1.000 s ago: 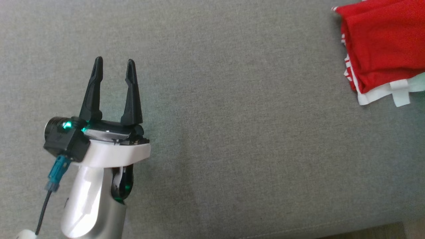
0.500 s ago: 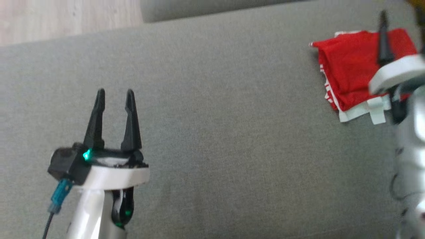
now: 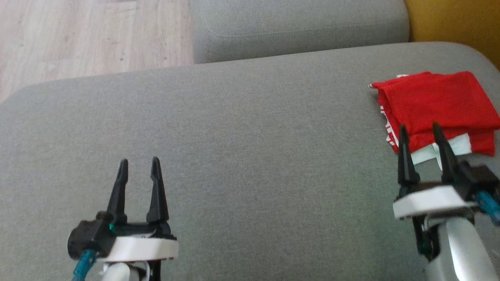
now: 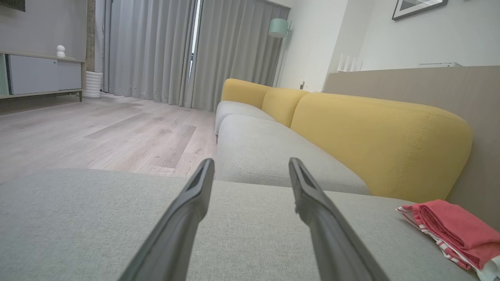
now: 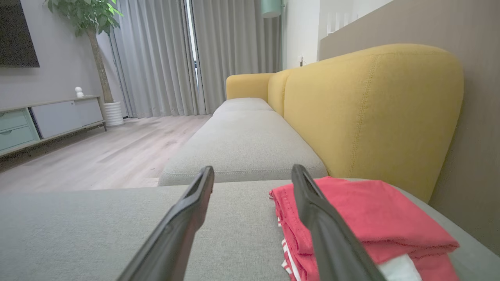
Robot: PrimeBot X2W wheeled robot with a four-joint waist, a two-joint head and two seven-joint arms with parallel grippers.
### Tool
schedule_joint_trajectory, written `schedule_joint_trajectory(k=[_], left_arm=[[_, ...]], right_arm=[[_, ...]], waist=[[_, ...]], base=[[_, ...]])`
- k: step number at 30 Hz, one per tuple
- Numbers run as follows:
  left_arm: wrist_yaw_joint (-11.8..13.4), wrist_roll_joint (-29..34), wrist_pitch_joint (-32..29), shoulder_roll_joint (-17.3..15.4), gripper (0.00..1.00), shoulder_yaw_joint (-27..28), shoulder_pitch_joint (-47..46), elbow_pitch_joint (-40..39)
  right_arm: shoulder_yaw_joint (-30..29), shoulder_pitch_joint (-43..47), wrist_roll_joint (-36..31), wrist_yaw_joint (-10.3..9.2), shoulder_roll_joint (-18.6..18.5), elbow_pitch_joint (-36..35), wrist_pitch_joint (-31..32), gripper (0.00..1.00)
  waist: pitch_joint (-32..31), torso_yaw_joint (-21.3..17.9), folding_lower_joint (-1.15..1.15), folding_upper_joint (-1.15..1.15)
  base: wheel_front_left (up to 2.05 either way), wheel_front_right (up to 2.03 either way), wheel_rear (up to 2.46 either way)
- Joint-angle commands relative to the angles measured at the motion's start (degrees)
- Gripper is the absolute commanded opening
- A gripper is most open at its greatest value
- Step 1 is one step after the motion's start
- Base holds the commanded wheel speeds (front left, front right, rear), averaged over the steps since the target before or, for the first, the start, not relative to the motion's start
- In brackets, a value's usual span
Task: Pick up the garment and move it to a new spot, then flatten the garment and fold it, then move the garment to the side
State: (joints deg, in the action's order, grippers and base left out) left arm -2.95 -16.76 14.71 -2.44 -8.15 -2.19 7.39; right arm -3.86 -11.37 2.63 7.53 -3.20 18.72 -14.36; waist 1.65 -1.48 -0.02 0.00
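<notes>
Red soft cloth garment with white trim (image 3: 433, 99) lay folded at the right end of the grey fabric sofa seat (image 3: 250, 132). It looked light and floppy, best pinched through all layers at a folded edge. The right gripper (image 3: 418, 126) hung at its near edge, jaws wide and empty. The left gripper (image 3: 139, 160), well apart from it, was equally wide and held nothing.
</notes>
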Motion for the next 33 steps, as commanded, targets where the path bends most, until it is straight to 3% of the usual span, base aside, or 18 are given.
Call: schedule_joint_trajectory(k=[1, 4, 14, 22, 33], left_arm=[[0.14, 0.08, 0.29, -0.43, 1.0, 1.34, -0.93, -1.38], [0.04, -0.42, 0.29, -0.43, 1.0, 1.19, 0.17, -0.76], [2.04, -0.45, 0.29, -0.43, 1.0, 3.45, 0.87, -0.54], [1.56, -3.76, 0.29, -0.43, 1.0, 4.68, 1.06, -0.51], [1.23, -3.83, 0.29, -0.43, 1.0, 6.58, 0.68, -2.82]], right_arm=[[1.33, -0.07, 1.61, -0.04, 0.24, -3.58, -0.62, 1.0], [2.59, 3.54, 5.19, -0.04, 0.29, -5.99, -0.63, 1.0], [3.69, 7.07, 4.44, -0.04, 0.31, -8.55, -0.63, 1.0], [3.71, 7.15, 4.61, -0.04, 0.32, -8.52, -0.63, 1.0], [3.55, 7.07, 6.23, -0.04, 0.32, -8.36, -0.63, 1.0]], waist=[[-0.66, 0.44, 0.02, 0.0], [-1.12, 0.71, 0.02, 0.0], [-1.36, 0.62, 0.02, 0.0], [-1.03, 0.21, 0.02, 0.0], [-0.79, -0.76, 0.02, 0.0]], base=[[0.0, 0.0, 0.0], [0.0, 0.0, 0.0], [0.0, 0.0, 0.0], [0.0, 0.0, 0.0], [0.0, 0.0, 0.0]])
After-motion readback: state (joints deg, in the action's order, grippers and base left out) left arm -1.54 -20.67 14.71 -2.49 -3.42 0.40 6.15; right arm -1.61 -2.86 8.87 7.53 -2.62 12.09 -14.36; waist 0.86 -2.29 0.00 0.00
